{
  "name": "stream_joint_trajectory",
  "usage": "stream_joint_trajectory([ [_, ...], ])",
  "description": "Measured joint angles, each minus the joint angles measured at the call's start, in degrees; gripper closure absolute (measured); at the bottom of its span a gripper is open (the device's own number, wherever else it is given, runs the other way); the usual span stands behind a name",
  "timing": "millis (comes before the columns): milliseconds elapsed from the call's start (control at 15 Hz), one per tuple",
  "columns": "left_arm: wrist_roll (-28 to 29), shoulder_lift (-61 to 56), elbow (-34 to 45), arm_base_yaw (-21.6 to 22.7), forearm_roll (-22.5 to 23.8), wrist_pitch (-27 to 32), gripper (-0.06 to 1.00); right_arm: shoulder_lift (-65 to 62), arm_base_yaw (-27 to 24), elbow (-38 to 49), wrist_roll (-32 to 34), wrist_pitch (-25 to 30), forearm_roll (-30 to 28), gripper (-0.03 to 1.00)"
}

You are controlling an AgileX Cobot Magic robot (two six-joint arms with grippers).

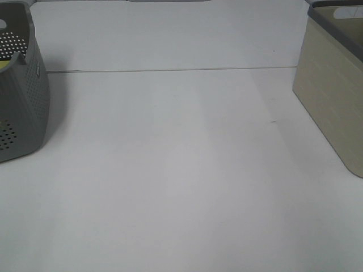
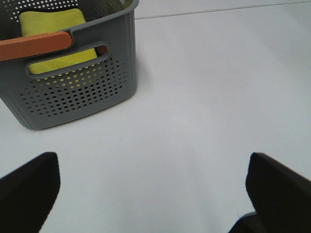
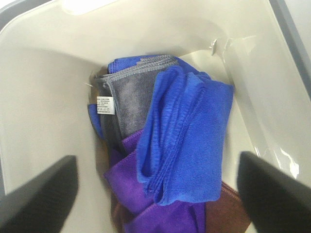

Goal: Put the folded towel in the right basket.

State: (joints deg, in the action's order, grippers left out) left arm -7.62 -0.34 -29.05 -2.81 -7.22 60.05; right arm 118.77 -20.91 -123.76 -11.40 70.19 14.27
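Towel point(image 3: 187, 141) lies in basket point(image 3: 43, 121) below spread right pincer point(image 3: 156, 194), seemingly untouched

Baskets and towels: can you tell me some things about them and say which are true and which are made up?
1. The blue towel lies in the cream basket. True.
2. The grey basket holds nothing. False: a yellow cloth is inside it.
3. The right fingers squeeze the blue towel. False: they are spread wide, not touching it.
4. The grey basket has an orange handle. True.
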Motion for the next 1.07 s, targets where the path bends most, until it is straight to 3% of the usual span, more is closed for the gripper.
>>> stream_joint_trajectory([
  [200, 0.0, 0.0, 0.0, 0.0, 0.0, 0.0, -0.01, -0.1, 0.0, 0.0, 0.5, 0.0, 0.0, -0.01],
  [600, 0.0, 0.0, 0.0, 0.0, 0.1, 0.0, -0.01, -4.8, 0.2, 0.1, 0.5, 0.0, 0.3, -0.01],
  [733, 0.0, 0.0, 0.0, 0.0, 0.1, 0.0, -0.01, -8.3, 3.0, 2.5, 2.1, -0.3, -1.9, -0.01],
  [933, 0.0, 0.0, 0.0, 0.0, 0.1, 0.0, -0.01, -19.5, 11.7, 15.8, 5.0, -0.3, -7.2, -0.01],
  [1067, 0.0, 0.0, 0.0, 0.0, 0.1, 0.0, -0.01, -33.4, 14.4, 32.7, 7.2, -1.2, -8.7, -0.01],
])
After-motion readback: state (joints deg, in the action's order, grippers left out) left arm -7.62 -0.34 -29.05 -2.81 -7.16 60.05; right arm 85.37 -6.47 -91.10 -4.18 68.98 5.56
